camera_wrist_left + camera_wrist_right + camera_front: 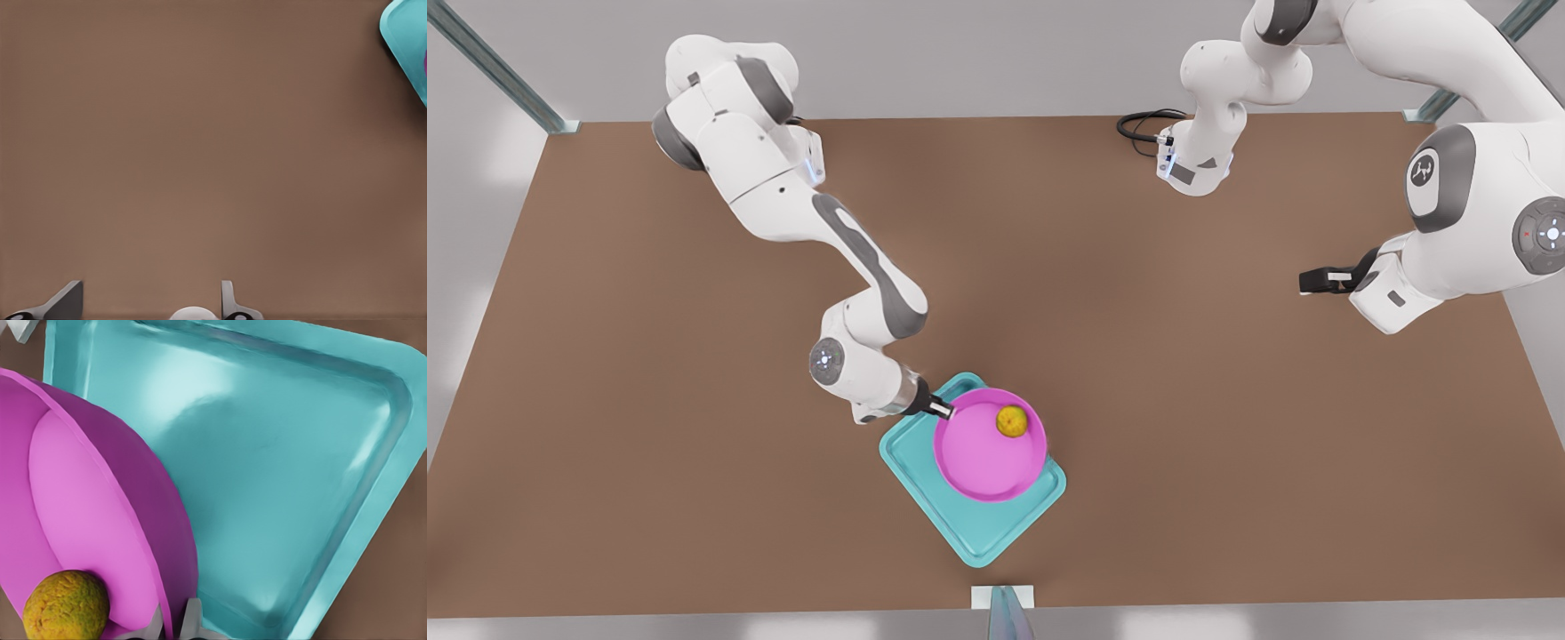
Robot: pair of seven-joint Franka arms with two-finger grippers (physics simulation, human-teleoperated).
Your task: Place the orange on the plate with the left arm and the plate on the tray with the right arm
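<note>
The pink plate [987, 453] sits over the teal tray [978, 533], with the orange [1010, 420] on it near the rim. My right gripper [943, 410], on the arm at the front view's left, is shut on the plate's rim. In the right wrist view its fingertips [171, 623] pinch the rim of the plate [80, 493]. There the plate looks tilted above the tray [280, 467], with the orange [67, 607] close by. My left gripper [1320, 282] waits open over bare table at the front view's right, its fingers [147, 303] spread wide; a tray corner [407, 40] shows far off.
The brown table [694, 444] stretches wide around the tray. A black cable [1143, 124] loops at the far edge by the left arm's base. A small white bracket [1002, 597] sits at the near edge, just below the tray. Metal frame posts stand at the corners.
</note>
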